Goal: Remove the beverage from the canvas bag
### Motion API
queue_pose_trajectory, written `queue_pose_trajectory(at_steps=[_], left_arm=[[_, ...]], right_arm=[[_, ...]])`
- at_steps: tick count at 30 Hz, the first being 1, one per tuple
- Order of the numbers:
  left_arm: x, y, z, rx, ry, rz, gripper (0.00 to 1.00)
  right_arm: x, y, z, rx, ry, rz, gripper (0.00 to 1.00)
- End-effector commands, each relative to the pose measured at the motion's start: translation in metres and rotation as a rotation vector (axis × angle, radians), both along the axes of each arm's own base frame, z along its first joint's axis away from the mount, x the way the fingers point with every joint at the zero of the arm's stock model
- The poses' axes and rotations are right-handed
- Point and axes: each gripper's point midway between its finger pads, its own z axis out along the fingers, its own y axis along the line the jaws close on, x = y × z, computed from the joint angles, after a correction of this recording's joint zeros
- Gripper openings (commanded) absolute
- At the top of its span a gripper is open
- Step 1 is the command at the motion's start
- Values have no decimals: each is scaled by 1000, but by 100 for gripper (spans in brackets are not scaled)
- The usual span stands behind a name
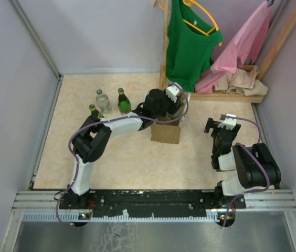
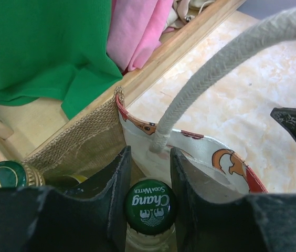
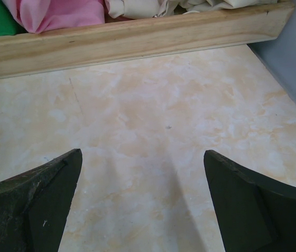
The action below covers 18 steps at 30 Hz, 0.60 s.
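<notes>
The tan canvas bag (image 1: 166, 131) stands upright mid-table, with its woven wall (image 2: 85, 139) and one white loop handle (image 2: 211, 73) close in the left wrist view. Inside it a clear beverage bottle shows its green "Chang Soda Water" cap (image 2: 150, 206). My left gripper (image 2: 149, 152) reaches down into the bag's mouth (image 1: 161, 107), and its fingers (image 2: 114, 184) press against both sides of that cap and neck. A second bottle's green-and-gold cap (image 2: 1, 175) shows at the left edge. My right gripper (image 3: 143, 157) hovers open over bare table, right of the bag (image 1: 219, 125).
Three bottles (image 1: 103, 100) (image 1: 124, 101) (image 1: 94, 110) stand left of the bag. A wooden clothes rack base (image 3: 137, 37) lies behind, with a green top (image 1: 190, 42), pink cloth (image 1: 242, 47) and beige cloth (image 1: 240, 81). Grey walls enclose the table.
</notes>
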Motion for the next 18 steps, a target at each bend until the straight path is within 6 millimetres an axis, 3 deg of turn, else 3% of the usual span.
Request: queue_pose_trajectory(at_steps=[1, 7, 18], left_arm=[[-3, -3, 124, -167, -201, -24, 0], [-10, -2, 175, -233, -239, -44, 0], [-32, 24, 261, -291, -289, -31, 0]], right_arm=[[8, 0, 24, 9, -83, -4, 99], [8, 0, 23, 9, -83, -5, 99], [8, 0, 23, 8, -83, -5, 99]])
